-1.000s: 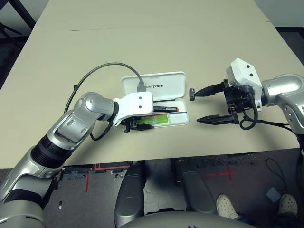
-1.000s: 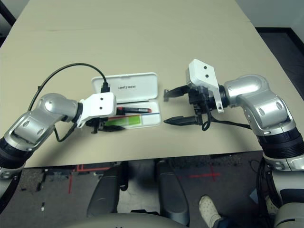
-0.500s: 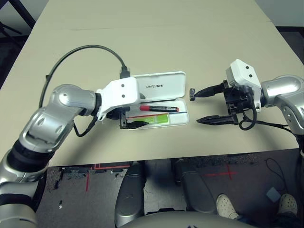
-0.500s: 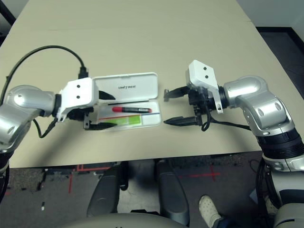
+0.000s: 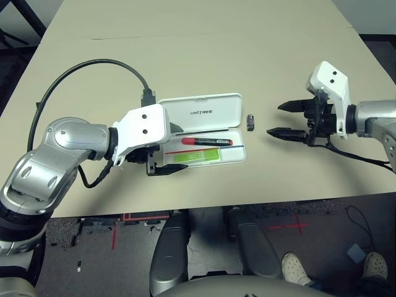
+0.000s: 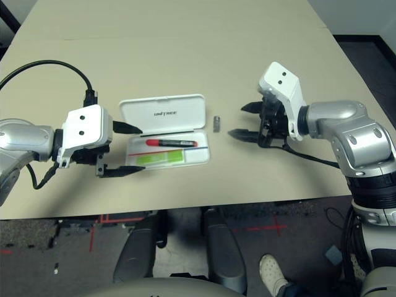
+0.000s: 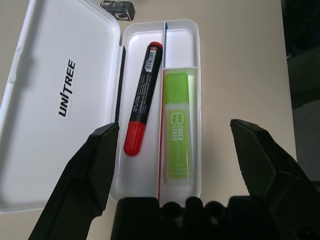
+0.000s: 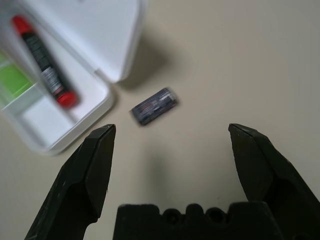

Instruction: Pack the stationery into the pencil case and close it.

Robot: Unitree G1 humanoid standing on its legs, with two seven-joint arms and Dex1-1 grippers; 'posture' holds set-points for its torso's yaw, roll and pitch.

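1. Left eye view, the subject: the pencil case (image 5: 238, 154) lies opened flat on the surface (image 5: 185, 62), its printed lid (image 5: 213, 104) on the side away from the robot. The red-and-black marker (image 5: 207, 142) rests in the long compartment beside the hinge, the green stick (image 7: 177, 130) in the one nearer the robot. The dark grey piece (image 5: 250, 122) lies outside, just beside the case's right end.

2. Handling (judged): the grey piece looks light, stiff and rather slick, and might skid if nudged. It is best taken across its narrow width, at mid-length. The marker and stick, smooth and firm, need no further grip. The lid, probably thin hard plastic, should be lifted by its free far edge and swung over; the hinge is likely the fragile part.

3. Pincers: the left pincer (image 7: 175, 124) is released and spread, at the left end of the case; the right pincer (image 5: 273, 119) is likewise spread and empty, to the right of the grey piece.

4. Change from the earlier frames: the right pincer has drawn away from the grey piece (which itself has not moved), and the left has retreated leftward, exposing more of the tray.
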